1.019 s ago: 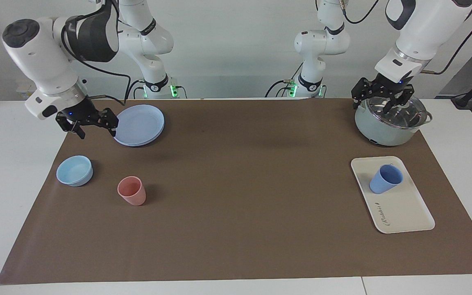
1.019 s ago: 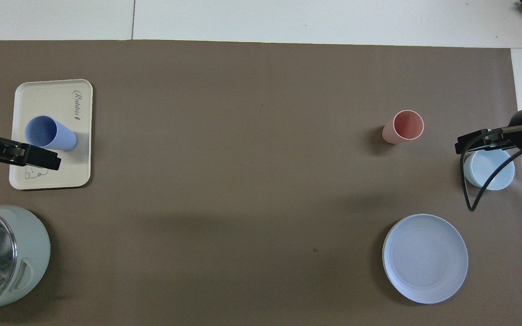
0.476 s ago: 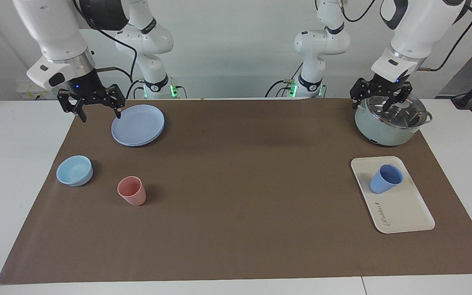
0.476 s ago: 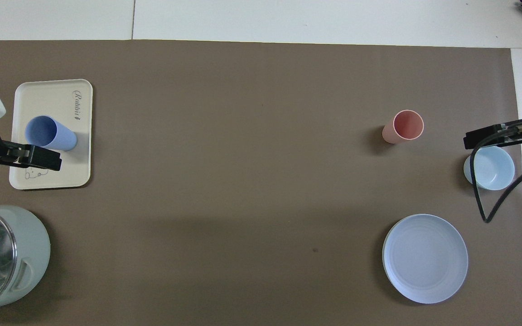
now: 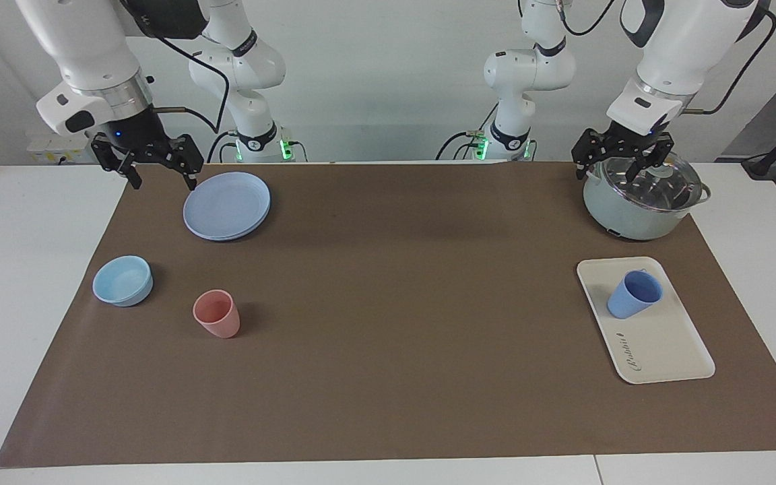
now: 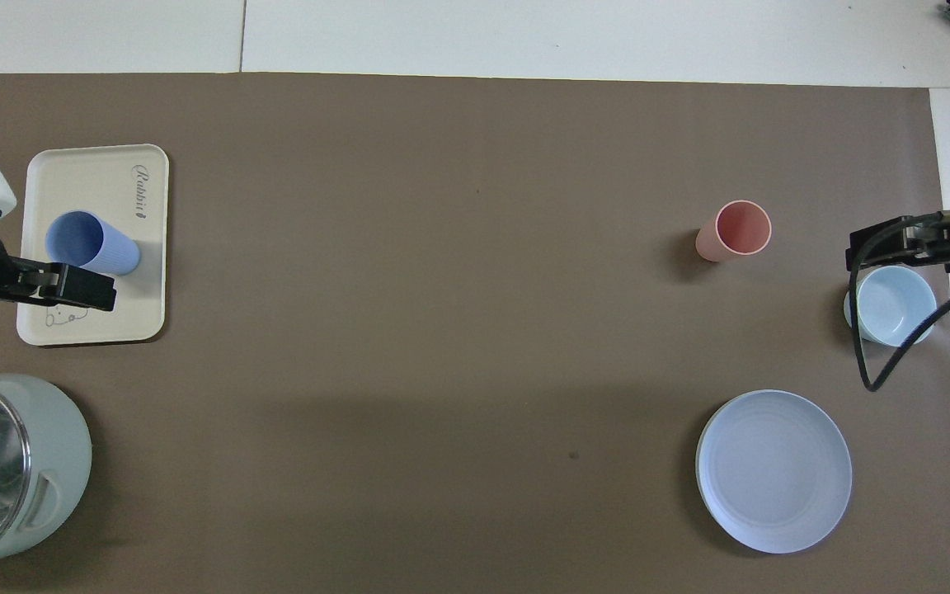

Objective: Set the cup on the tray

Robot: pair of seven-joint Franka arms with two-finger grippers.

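The periwinkle-blue cup [image 5: 634,294] stands upright on the cream tray [image 5: 664,347] at the left arm's end of the table. It also shows in the overhead view [image 6: 91,243] on the tray [image 6: 112,186]. My left gripper [image 5: 620,168] is open and empty, raised in the air near the tray and clear of the cup. In the overhead view the left gripper [image 6: 67,285] overlaps the part of the tray nearest the robots. My right gripper [image 5: 163,178] is open and empty, raised near the light-blue bowl. It also shows in the overhead view [image 6: 895,239].
A pale green pot [image 5: 637,202] with a glass lid stands nearer to the robots than the tray. At the right arm's end are a round blue plate [image 5: 228,204], a light-blue bowl [image 5: 122,280] and a salmon-pink cup [image 5: 217,313]. A brown mat [image 5: 395,303] covers the table.
My right gripper has risen. My left gripper has hardly moved. The cup and tray have not moved.
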